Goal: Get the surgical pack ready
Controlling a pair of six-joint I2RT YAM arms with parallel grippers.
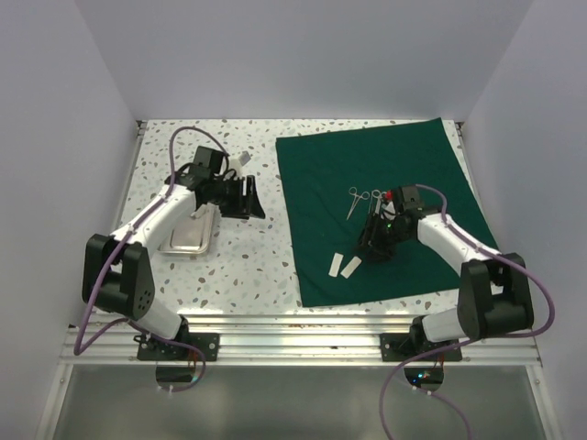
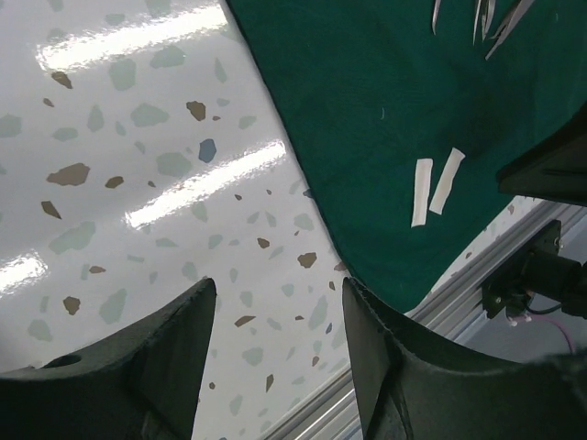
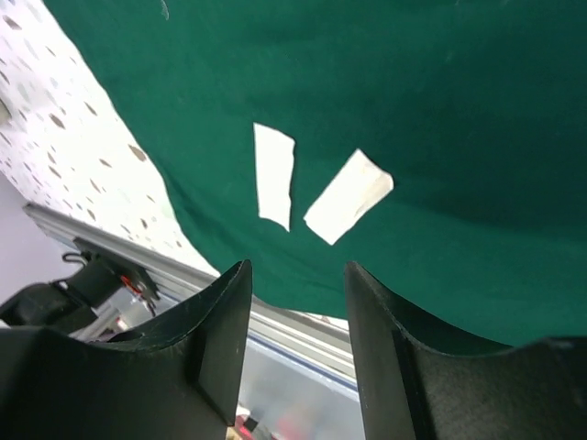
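A dark green cloth drape [image 1: 385,170] lies spread over the right half of the table. Two steel scissor-like instruments [image 1: 362,202] lie near its middle, and two white gauze strips [image 1: 342,267] lie near its front left. The strips also show in the right wrist view [image 3: 316,191] and the left wrist view [image 2: 434,188]. A small steel tray [image 1: 190,234] sits on the bare speckled table at the left. My left gripper [image 1: 249,197] is open and empty, beside the tray's far right end. My right gripper [image 1: 371,249] is open and empty, over the drape just right of the gauze.
The speckled tabletop [image 1: 248,261] lies between tray and drape. An aluminium rail [image 1: 303,325] runs along the near edge. White walls close in the left, back and right sides. The drape's left edge [image 2: 303,165] runs diagonally through the left wrist view.
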